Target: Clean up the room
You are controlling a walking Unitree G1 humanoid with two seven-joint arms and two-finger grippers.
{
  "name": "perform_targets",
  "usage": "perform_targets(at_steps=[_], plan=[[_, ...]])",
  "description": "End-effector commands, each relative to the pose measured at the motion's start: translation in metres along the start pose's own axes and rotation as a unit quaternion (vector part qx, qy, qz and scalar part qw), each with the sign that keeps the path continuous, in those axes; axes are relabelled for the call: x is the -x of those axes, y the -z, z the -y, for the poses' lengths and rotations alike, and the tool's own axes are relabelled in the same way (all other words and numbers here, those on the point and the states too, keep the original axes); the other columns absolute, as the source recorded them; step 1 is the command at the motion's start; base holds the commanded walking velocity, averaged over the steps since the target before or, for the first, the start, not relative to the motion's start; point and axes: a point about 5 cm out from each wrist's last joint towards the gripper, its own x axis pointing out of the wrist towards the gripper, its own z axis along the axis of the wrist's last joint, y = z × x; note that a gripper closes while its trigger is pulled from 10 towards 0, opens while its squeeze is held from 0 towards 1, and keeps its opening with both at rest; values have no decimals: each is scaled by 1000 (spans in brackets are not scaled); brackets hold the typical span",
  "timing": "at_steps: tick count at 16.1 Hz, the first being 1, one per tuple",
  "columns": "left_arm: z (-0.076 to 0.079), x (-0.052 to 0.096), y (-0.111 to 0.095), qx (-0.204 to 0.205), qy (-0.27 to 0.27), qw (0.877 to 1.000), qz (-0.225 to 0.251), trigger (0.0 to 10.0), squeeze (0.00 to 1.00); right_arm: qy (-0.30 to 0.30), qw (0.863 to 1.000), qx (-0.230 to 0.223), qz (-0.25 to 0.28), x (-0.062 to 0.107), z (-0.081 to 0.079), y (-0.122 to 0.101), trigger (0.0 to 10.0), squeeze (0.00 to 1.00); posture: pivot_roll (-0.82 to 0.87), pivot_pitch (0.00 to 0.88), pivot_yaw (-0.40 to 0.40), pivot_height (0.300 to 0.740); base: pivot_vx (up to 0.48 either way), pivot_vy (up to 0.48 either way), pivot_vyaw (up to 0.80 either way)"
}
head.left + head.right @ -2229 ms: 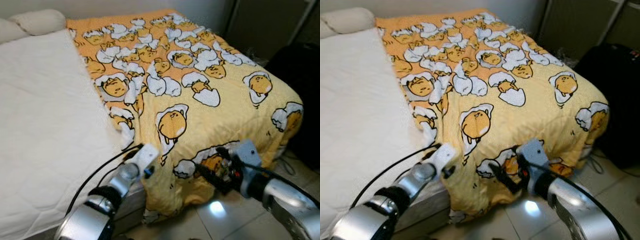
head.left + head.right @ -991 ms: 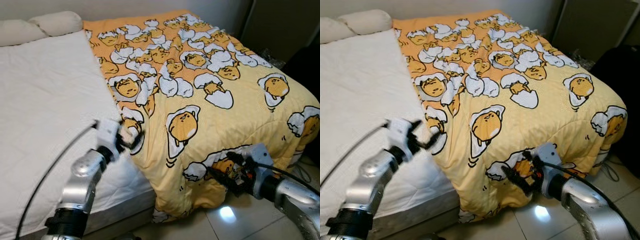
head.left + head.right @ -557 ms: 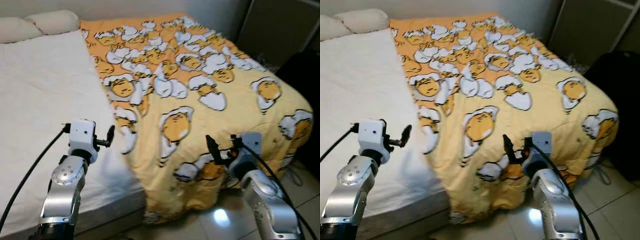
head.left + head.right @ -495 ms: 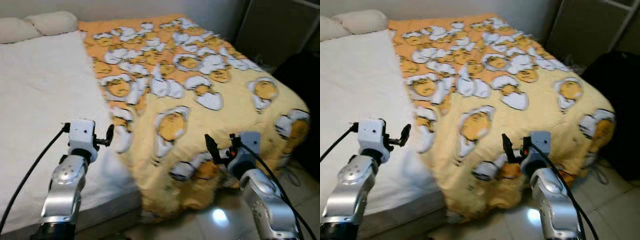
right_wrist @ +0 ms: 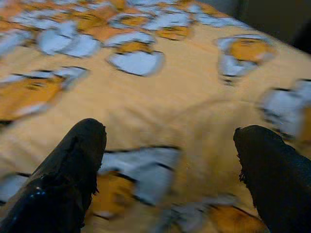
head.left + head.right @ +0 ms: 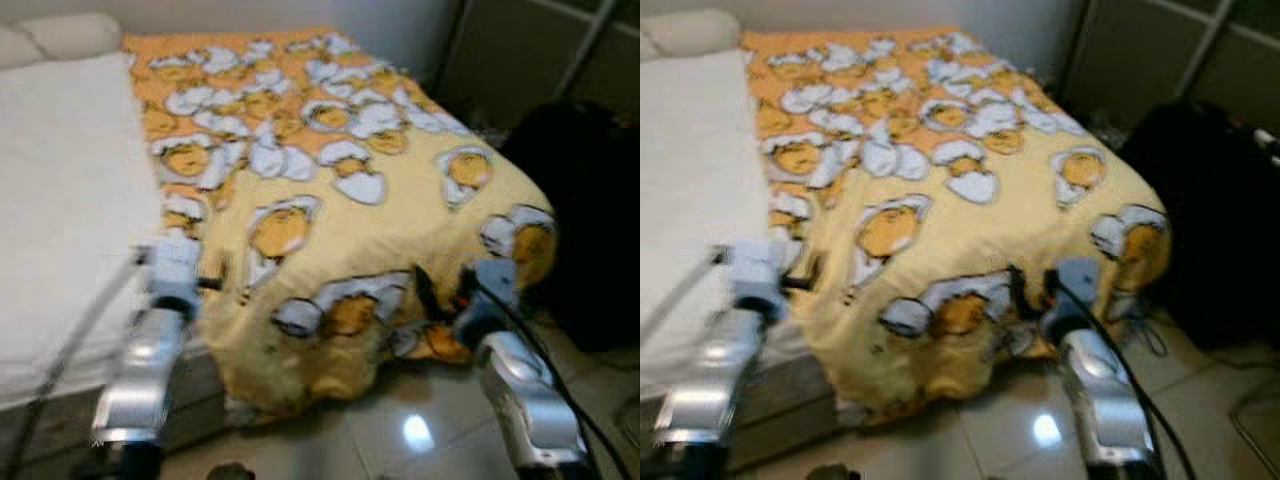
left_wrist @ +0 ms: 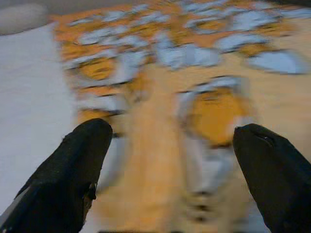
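A yellow-orange blanket (image 6: 330, 190) printed with egg characters covers the right side of the bed and hangs over its foot end. To its left lies the bare white mattress (image 6: 60, 170). My left gripper (image 6: 212, 284) hovers at the blanket's left edge near the bed's corner; in the left wrist view its fingers (image 7: 73, 170) stand wide apart and hold nothing. My right gripper (image 6: 440, 292) is just in front of the hanging foot-end fold. It is open too, and between its fingers (image 5: 68, 170) I see only blanket. The head views are blurred.
A large black bag (image 6: 575, 220) stands on the floor right of the bed, in front of dark cabinet doors (image 6: 520, 55). A pillow (image 6: 60, 32) lies at the head of the mattress. Glossy floor tiles (image 6: 390, 430) stretch below the bed's foot.
The whole view has swung to the right and blurred. My left gripper has come away from the blanket's edge. My right gripper is still near the hanging hem, and both now stand open.
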Motion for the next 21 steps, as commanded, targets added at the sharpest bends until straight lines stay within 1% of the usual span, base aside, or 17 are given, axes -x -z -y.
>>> perform_targets(at_steps=[1, 2, 3, 5, 6, 12, 16, 20, 21], plan=[[-7, -3, -4, -17, -9, 1000, 6, 10000, 0, 4, 1000, 11, 12, -2, -1, -5, 10000, 0, 43, 0, -16, 740, 0, -480, 800], [-6, -3, -5, -14, -6, 1000, 14, 10000, 0, 10, 1000, 7, 14, -2, 0, -6, 10000, 0, 43, 0, -15, 740, 0, -416, 800], [-6, -5, -6, 2, -5, 1000, 13, 10000, 0, 9, 1000, 0, 14, -4, -1, -6, 10000, 0, 42, 0, -11, 740, 0, 0, 800], [-5, -6, -11, -16, 1, 1000, 21, 10000, 0, 2, 1000, -8, 14, -6, -2, -6, 10000, 0, 45, 0, -11, 740, 0, 0, 800], [-5, -7, -13, -10, 4, 1000, 29, 10000, 0, -1, 1000, -10, 14, -8, -3, -6, 10000, 0, 46, 0, -10, 740, 0, 0, 800], [-7, -8, -12, -7, 0, 1000, 24, 10000, 0, -9, 1000, -6, 10, -14, -6, -6, 10000, 0, 45, 0, -9, 740, 349, 0, 782], [-7, -9, -12, -8, -1, 1000, 25, 10000, 0, -18, 1000, 4, 7, -17, -9, -5, 10000, 0, 44, 0, -7, 740, 380, 0, 0], [-10, -10, -9, -3, -6, 1000, 17, 10000, 0, -11, 1000, 7, 10, -19, -9, -3, 10000, 0, 45, 0, -5, 740, 326, 0, 0], [-10, -10, -7, 8, -9, 1000, 18, 10000, 0, -5, 1000, 0, 14, -19, -8, -4, 10000, 0, 42, 0, -3, 740, 0, 0, 0]])
